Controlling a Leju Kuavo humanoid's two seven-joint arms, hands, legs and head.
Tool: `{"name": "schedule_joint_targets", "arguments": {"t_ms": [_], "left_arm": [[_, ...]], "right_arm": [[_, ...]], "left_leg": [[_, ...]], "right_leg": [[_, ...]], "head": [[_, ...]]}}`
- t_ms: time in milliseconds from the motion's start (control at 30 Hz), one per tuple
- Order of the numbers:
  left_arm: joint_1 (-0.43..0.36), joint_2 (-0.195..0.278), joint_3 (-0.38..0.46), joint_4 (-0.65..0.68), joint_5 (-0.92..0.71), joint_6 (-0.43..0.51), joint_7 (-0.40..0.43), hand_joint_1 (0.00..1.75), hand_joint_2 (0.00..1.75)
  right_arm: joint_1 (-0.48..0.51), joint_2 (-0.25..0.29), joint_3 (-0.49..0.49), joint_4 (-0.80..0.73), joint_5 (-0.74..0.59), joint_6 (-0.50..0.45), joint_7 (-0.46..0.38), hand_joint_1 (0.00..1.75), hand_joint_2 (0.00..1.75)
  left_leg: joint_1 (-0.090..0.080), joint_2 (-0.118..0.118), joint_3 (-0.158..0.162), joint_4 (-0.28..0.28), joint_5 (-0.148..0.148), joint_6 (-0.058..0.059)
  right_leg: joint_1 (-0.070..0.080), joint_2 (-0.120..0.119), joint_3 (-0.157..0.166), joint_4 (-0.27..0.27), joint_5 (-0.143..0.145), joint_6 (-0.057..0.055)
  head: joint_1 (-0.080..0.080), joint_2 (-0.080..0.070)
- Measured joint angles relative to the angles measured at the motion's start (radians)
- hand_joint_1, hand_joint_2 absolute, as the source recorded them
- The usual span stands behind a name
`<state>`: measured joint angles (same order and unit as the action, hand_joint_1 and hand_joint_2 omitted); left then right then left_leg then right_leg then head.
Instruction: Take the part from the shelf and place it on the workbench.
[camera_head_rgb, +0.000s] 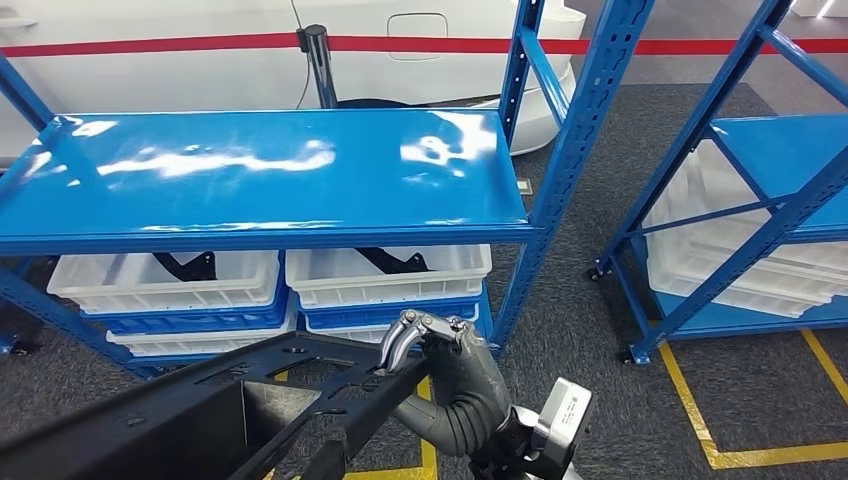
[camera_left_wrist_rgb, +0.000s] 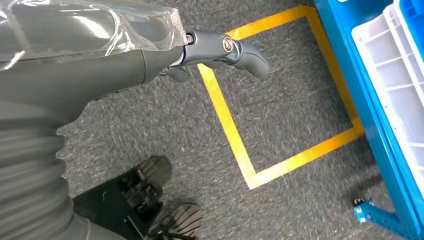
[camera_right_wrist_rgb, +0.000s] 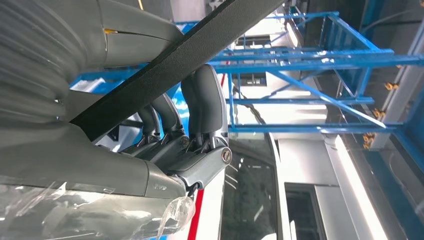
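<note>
Part: a black metal frame (camera_head_rgb: 200, 410), flat and matte, with cut-out openings and small holes; it is at the bottom of the head view, in front of the shelf and off it, and its left and lower ends are cut by the picture edge.
Right hand: the right hand (camera_head_rgb: 440, 345) holds the frame at its right end; the silver and dark fingers (camera_head_rgb: 405, 335) curl over the top edge of the bar. In the right wrist view the hand (camera_right_wrist_rgb: 192, 135) wraps a black textured bar (camera_right_wrist_rgb: 175, 62) of the same part.
Left hand: the left hand (camera_left_wrist_rgb: 220, 52) hangs over the floor with nothing in it; one finger is stretched out, the other fingers are mostly hidden, so I cannot tell how wide it is.
Shelf: a blue steel rack (camera_head_rgb: 260, 175) with a glossy, reflecting board; a second blue rack (camera_head_rgb: 780, 180) stands to the right, cut by the edge.
Crates: white plastic crates (camera_head_rgb: 385, 275) stacked under the board, on blue crates; dark parts (camera_head_rgb: 185, 265) lie inside, half hidden by the board.
Floor: grey rough carpet (camera_head_rgb: 570, 330) with yellow tape lines (camera_head_rgb: 700, 420).
Barrier: a red belt (camera_head_rgb: 160, 45) on a dark post behind the rack.
</note>
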<state>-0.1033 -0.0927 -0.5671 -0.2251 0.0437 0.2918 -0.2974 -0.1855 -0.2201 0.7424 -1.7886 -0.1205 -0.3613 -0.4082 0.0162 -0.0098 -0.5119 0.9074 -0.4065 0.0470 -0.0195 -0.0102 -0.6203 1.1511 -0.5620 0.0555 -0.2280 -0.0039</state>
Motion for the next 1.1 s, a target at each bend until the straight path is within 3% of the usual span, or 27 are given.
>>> {"name": "schedule_joint_targets", "arguments": {"t_ms": [33,67,100,133,167,233,267,333,400,433,500,567,600,633,700,767,833,900,967,1033,1067,1100], "left_arm": [[0.001,0.000,-0.002,0.000,0.001,0.000,0.000,0.00,1.75],[0.003,0.000,-0.004,0.000,0.001,0.000,0.000,0.00,1.75],[0.004,0.000,-0.004,0.000,0.002,0.000,0.000,0.00,1.75],[0.004,0.000,-0.005,0.000,0.002,0.000,0.000,0.00,1.75],[0.004,0.001,-0.005,0.000,0.002,0.000,0.000,0.00,1.75],[0.002,0.000,-0.006,0.000,0.002,0.000,-0.002,0.00,1.75],[0.001,0.000,-0.007,0.000,0.002,0.000,-0.003,0.00,1.75],[0.002,0.001,-0.008,0.000,0.003,0.000,-0.005,0.00,1.75],[0.005,0.002,-0.009,0.000,0.005,0.001,-0.006,0.00,1.75],[0.005,0.002,-0.009,0.000,0.007,0.001,-0.006,0.00,1.75],[0.004,0.002,-0.009,0.000,0.009,0.001,-0.007,0.00,1.75],[0.005,0.002,-0.009,0.000,0.010,0.001,-0.007,0.00,1.75],[0.005,0.002,-0.009,0.000,0.010,0.001,-0.007,0.00,1.75],[0.006,0.002,-0.009,0.000,0.010,0.001,-0.007,0.00,1.75],[0.004,0.002,-0.009,0.000,0.010,0.001,-0.007,0.00,1.75],[0.001,0.002,-0.010,0.000,0.008,0.000,-0.006,0.00,1.75],[0.000,0.002,-0.013,0.000,-0.006,-0.004,0.004,0.00,1.75],[-0.004,-0.001,-0.024,0.000,-0.032,-0.011,0.028,0.00,1.75],[-0.016,-0.009,-0.040,0.000,-0.054,-0.017,0.052,0.00,1.75],[-0.029,-0.018,-0.054,0.000,-0.062,-0.020,0.064,0.00,1.75],[-0.033,-0.021,-0.060,0.000,-0.062,-0.020,0.066,0.00,1.75],[-0.035,-0.023,-0.066,0.000,-0.062,-0.020,0.067,0.00,1.75]], "right_arm": [[0.001,0.000,0.000,0.001,0.001,0.000,0.000,1.75,1.75],[0.002,0.000,0.001,0.002,0.002,0.000,0.000,1.75,1.75],[0.003,0.000,0.001,0.003,0.002,0.001,0.000,1.75,1.75],[0.003,0.000,0.001,0.004,0.003,0.001,0.000,1.75,1.75],[0.003,0.000,0.002,0.005,0.003,0.002,0.000,1.75,1.75],[0.003,0.000,0.002,0.005,0.004,0.003,0.001,1.75,1.75],[0.003,0.000,0.002,0.005,0.004,0.003,0.001,1.75,1.75],[0.002,0.001,0.002,0.005,0.004,0.004,0.001,1.75,1.75],[0.001,0.004,0.002,0.005,0.004,0.008,0.000,1.75,1.75],[0.000,0.005,0.002,0.005,0.004,0.009,0.000,1.75,1.75],[0.001,0.006,0.002,0.005,0.004,0.012,-0.001,1.75,1.75],[0.003,0.006,0.002,0.006,0.004,0.014,0.000,1.75,1.75],[0.003,0.006,0.002,0.006,0.004,0.014,0.000,1.75,1.75],[0.003,0.006,0.002,0.006,0.004,0.014,0.000,1.75,1.75],[0.002,0.006,0.002,0.007,0.004,0.013,0.000,1.75,1.75],[0.002,0.006,0.002,0.007,0.004,0.012,0.001,1.75,1.75],[0.006,0.005,0.000,0.006,0.006,0.000,0.000,1.75,1.75],[0.024,-0.003,-0.009,-0.004,0.012,-0.021,-0.002,1.75,1.75],[0.061,-0.022,-0.030,-0.024,0.017,-0.044,-0.008,1.75,1.75],[0.099,-0.043,-0.055,-0.047,0.018,-0.059,-0.013,1.75,1.75],[0.115,-0.051,-0.066,-0.058,0.018,-0.063,-0.015,1.75,1.75],[0.129,-0.059,-0.075,-0.069,0.018,-0.065,-0.015,1.75,1.75]], "left_leg": [[-0.002,-0.006,-0.004,0.001,0.002,0.002],[-0.003,-0.014,-0.006,0.002,0.003,0.002],[-0.004,-0.022,-0.007,0.004,0.004,0.002],[-0.004,-0.033,-0.007,0.006,0.005,0.001],[-0.004,-0.043,-0.008,0.008,0.005,0.000],[-0.007,-0.063,-0.015,0.017,0.005,-0.008],[-0.008,-0.072,-0.022,0.019,0.007,-0.014],[-0.006,-0.091,-0.035,0.021,0.014,-0.027],[-0.006,-0.074,-0.052,0.046,-0.002,-0.038],[-0.006,-0.054,-0.072,0.088,-0.028,-0.042],[-0.006,-0.016,-0.135,0.232,-0.100,-0.050],[-0.005,-0.008,-0.182,0.341,-0.136,-0.054],[-0.005,-0.007,-0.176,0.337,-0.127,-0.054],[-0.005,-0.002,-0.148,0.289,-0.101,-0.053],[-0.010,0.031,-0.060,0.127,-0.039,-0.044],[-0.018,0.057,-0.012,0.030,-0.009,-0.031],[-0.021,0.047,-0.015,0.020,-0.004,-0.019],[-0.016,0.030,-0.016,0.014,0.004,-0.006],[-0.010,0.010,-0.018,0.010,0.013,0.006],[-0.010,-0.013,-0.023,0.010,0.017,0.011],[-0.010,-0.025,-0.025,0.011,0.018,0.012],[-0.010,-0.037,-0.025,0.011,0.019,0.012]], "right_leg": [[0.001,0.003,-0.026,0.063,-0.024,0.000],[0.001,0.004,-0.035,0.090,-0.027,-0.001],[0.001,0.005,-0.026,0.078,-0.012,-0.003],[0.000,0.010,0.005,0.022,0.021,-0.006],[0.000,0.027,0.045,-0.055,0.058,-0.009],[-0.002,0.065,0.106,-0.183,0.103,-0.015],[-0.002,0.077,0.115,-0.207,0.107,-0.017],[-0.001,0.064,0.110,-0.210,0.106,-0.021],[-0.004,0.040,0.107,-0.212,0.111,-0.031],[-0.005,0.027,0.106,-0.214,0.113,-0.036],[-0.002,0.004,0.104,-0.214,0.114,-0.040],[0.001,-0.020,0.103,-0.214,0.115,-0.041],[0.002,-0.031,0.103,-0.214,0.115,-0.041],[0.002,-0.042,0.104,-0.214,0.114,-0.041],[0.005,-0.061,0.107,-0.213,0.113,-0.039],[0.009,-0.075,0.108,-0.213,0.112,-0.033],[0.011,-0.088,0.109,-0.215,0.114,-0.024],[0.009,-0.072,0.104,-0.196,0.096,-0.013],[0.006,-0.025,0.067,-0.101,0.035,-0.006],[0.007,0.003,0.002,0.045,-0.034,-0.004],[0.007,0.007,-0.020,0.093,-0.047,-0.003],[0.006,0.009,-0.024,0.100,-0.037,-0.003]], "head": [[0.000,0.000],[0.000,0.000],[0.000,0.000],[0.000,0.000],[0.000,0.000],[0.000,0.000],[0.000,0.000],[-0.001,0.000],[-0.003,0.000],[-0.004,0.000],[-0.007,0.000],[-0.007,0.000],[-0.007,0.000],[-0.007,0.000],[-0.007,0.000],[-0.006,0.000],[-0.005,0.000],[-0.007,0.000],[-0.008,0.000],[-0.009,0.000],[-0.009,0.000],[-0.009,0.000]]}}
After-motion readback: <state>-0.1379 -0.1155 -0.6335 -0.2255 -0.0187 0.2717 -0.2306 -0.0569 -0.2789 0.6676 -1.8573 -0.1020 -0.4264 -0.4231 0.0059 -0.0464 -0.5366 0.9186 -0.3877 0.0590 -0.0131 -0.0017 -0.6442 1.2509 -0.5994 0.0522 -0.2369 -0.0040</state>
